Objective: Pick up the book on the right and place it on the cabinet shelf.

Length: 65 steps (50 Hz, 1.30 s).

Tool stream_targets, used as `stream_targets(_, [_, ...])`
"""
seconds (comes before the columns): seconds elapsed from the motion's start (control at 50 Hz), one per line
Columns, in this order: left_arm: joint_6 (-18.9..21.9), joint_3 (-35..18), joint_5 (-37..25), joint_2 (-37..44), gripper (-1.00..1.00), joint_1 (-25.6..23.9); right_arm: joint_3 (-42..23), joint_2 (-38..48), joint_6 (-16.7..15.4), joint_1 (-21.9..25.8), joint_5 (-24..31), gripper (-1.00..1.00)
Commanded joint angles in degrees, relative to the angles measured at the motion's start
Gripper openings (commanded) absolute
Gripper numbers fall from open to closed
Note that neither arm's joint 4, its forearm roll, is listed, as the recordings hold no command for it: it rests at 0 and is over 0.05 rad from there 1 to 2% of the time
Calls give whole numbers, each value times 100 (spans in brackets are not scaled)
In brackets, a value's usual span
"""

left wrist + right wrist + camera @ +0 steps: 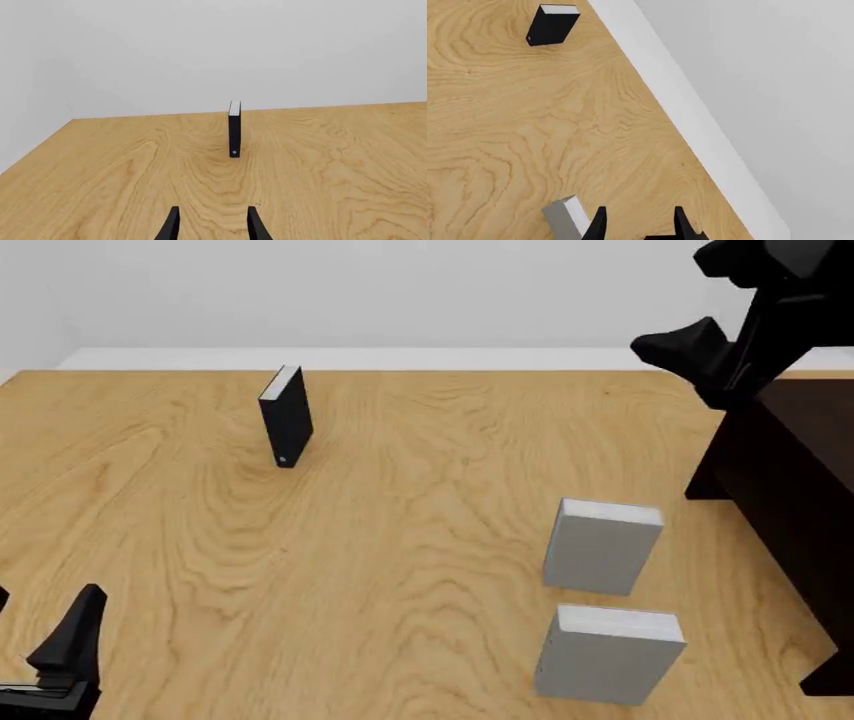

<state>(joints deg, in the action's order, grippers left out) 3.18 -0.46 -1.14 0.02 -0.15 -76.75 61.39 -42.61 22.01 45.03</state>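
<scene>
Two alike light-grey books with white page edges stand upright at the right of the table in the front view, one farther (603, 545) and one nearer (610, 652). One grey book (567, 218) shows next to my right fingers in the right wrist view. The very dark cabinet (787, 490) stands at the right edge; its shelf does not show. My right gripper (663, 345) is high above the table near the cabinet's far corner, open and empty (639, 227). My left gripper (38, 628) is low at the near left, open and empty (213, 227).
A slim black book (286, 418) stands upright at the far left of the table, straight ahead of my left gripper (234, 130) and seen from above in the right wrist view (552, 24). A white wall runs behind the table's far edge.
</scene>
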Motion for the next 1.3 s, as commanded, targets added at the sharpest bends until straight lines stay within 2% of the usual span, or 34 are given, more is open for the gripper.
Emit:
stream_targets(0.02, [13, 1, -20, 0, 100, 0, -316, 400, -465, 121, 513, 100])
stream_targets(0.1, [6, 3, -16, 0, 100, 12, -208, 484, -668, 213, 706, 100])
stream_targets(0.28, [19, 12, -13, -1, 100, 23, -386, 698, -650, 445, 984, 100])
stream_targets(0.36, [26, 30, -14, -1, 100, 21, -271, 770, -647, 575, 1100, 100])
stream_targets(0.42, [27, 34, -20, -1, 100, 8, -129, 745, -807, 525, 1054, 100])
stream_targets(0.44, [28, 37, -25, -1, 100, 6, -149, 769, -742, 543, 1014, 100])
stream_targets(0.5, [36, 40, -31, -1, 100, 7, 198, 738, -882, 542, 923, 100])
stream_targets(0.54, [34, 42, -34, -1, 100, 6, 248, 769, -805, 607, 907, 100])
stream_targets(0.64, [37, 44, -52, -1, 100, -3, 291, 847, -830, 625, 849, 100])
stream_targets(0.66, [43, 45, -58, -1, 100, -3, 360, 847, -939, 574, 811, 100])
stream_targets(0.9, [73, 45, -81, -1, 100, 15, 501, 1099, -912, 743, 691, 100])
stream_targets(1.1, [81, 42, -125, 0, 100, 21, 753, 1328, -1097, 615, 373, 100])
stream_targets(1.16, [95, 43, -146, -1, 100, 29, 948, 1327, -1290, 496, 227, 100])
stream_targets(1.3, [78, 44, -169, -1, 100, 36, 1005, 1439, -1215, 550, 134, 100])
